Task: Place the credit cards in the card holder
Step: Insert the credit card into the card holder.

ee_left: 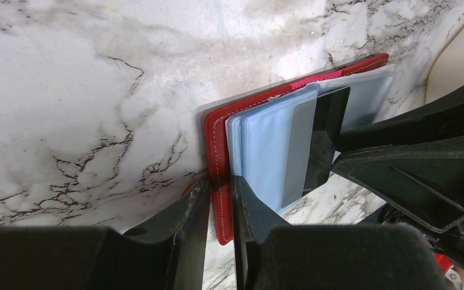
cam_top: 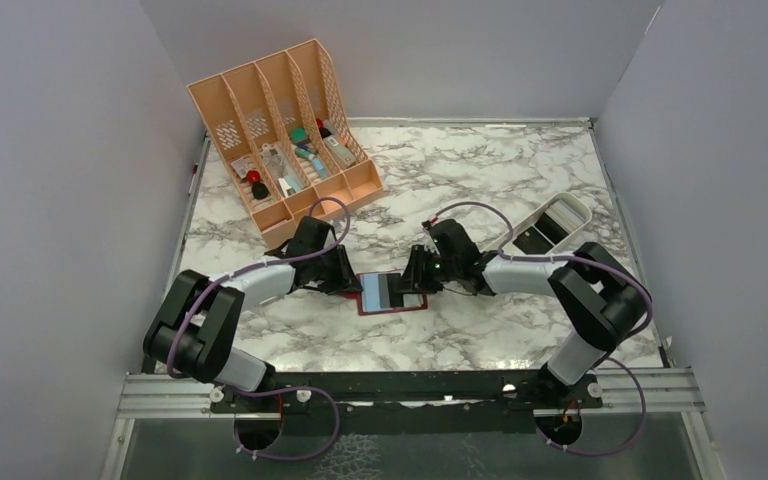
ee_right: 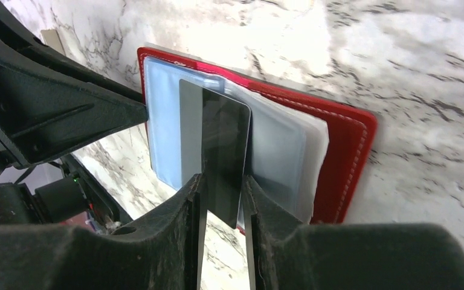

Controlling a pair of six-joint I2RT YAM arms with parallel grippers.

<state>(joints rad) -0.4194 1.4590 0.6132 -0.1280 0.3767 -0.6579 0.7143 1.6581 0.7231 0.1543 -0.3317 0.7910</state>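
Note:
The card holder (cam_top: pixel 392 294), a dark red wallet, lies open on the marble table between both grippers, its clear pockets facing up. My left gripper (ee_left: pixel 220 184) is shut on the wallet's red cover edge (ee_left: pixel 216 139) and pins it; it also shows in the top view (cam_top: pixel 348 282). My right gripper (ee_right: pixel 222 181) is closing on one dark credit card (ee_right: pixel 220 139), whose far end lies over the clear pockets (ee_right: pixel 278 151). It also shows in the top view (cam_top: pixel 416 280). The same card shows in the left wrist view (ee_left: pixel 326 136). More dark cards (cam_top: pixel 533 238) lie in the white tray.
A white oblong tray (cam_top: pixel 568 210) stands behind the right arm. A peach slotted organizer (cam_top: pixel 285 130) with small items stands at the back left. White walls close in the table on three sides.

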